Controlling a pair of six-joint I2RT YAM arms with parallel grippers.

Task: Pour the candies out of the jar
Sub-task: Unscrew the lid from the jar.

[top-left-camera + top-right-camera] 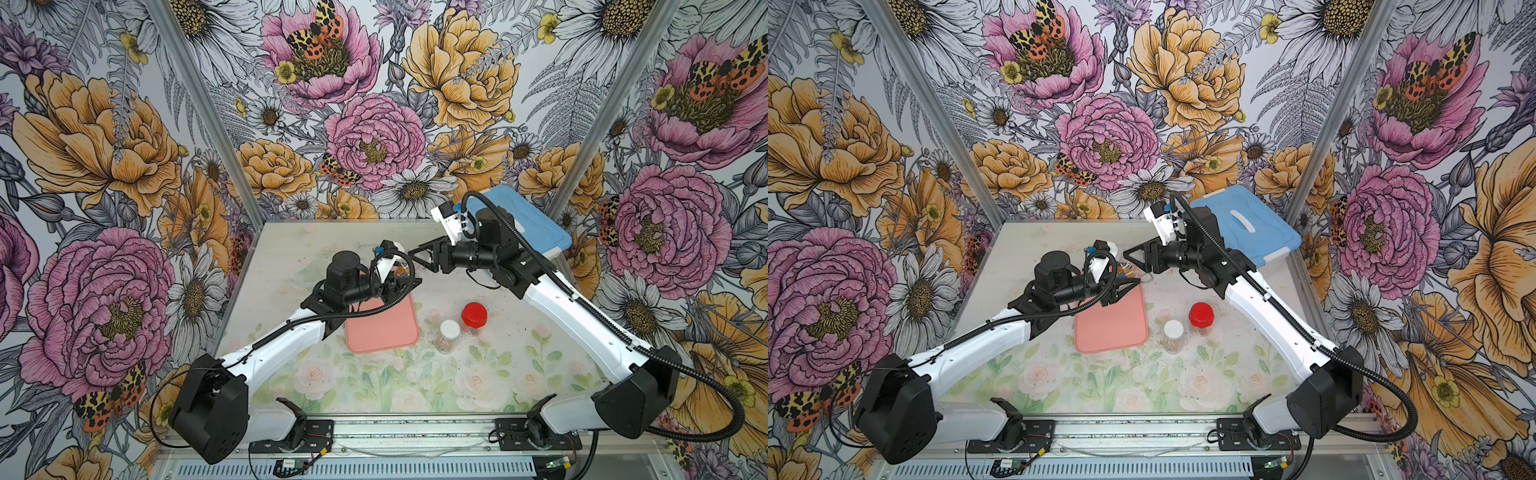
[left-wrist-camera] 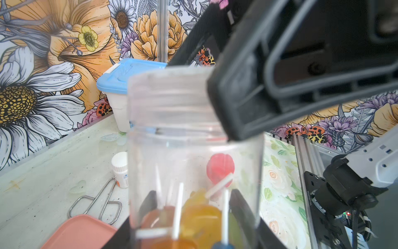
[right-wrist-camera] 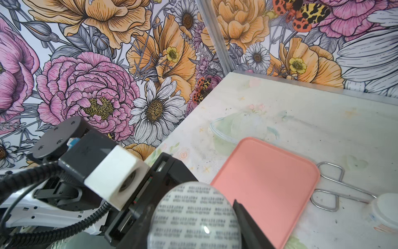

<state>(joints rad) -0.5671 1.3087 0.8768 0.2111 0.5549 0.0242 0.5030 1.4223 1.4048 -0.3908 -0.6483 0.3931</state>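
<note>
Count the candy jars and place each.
3: held jar between left gripper and right gripper; white-lidded jar and red-lidded jar right of the pink tray. More may be hidden.

In both top views the jar (image 1: pixel 401 272) (image 1: pixel 1122 268) was mostly hidden behind the left wrist camera (image 1: pixel 386 266), its candies (image 1: pixel 1128 272) too small to tell apart. The left arm (image 1: pixel 282 347) covered the tray's (image 1: pixel 382 328) far left corner, the right arm (image 1: pixel 1266 316) the box's (image 1: pixel 1266 232) left side. What the two capped jars (image 1: pixel 450 330) (image 1: pixel 473 314) held was unclear. In the left wrist view the jar was blurred, its base cut off, and it hid part of the bottle (image 2: pixel 119 170). In the right wrist view the lid (image 3: pixel 193 215) ran off the edge, the jar under it unseen, and the bottle's blurred cap (image 3: pixel 387 207) hid the wire tongs' joined end.
</note>
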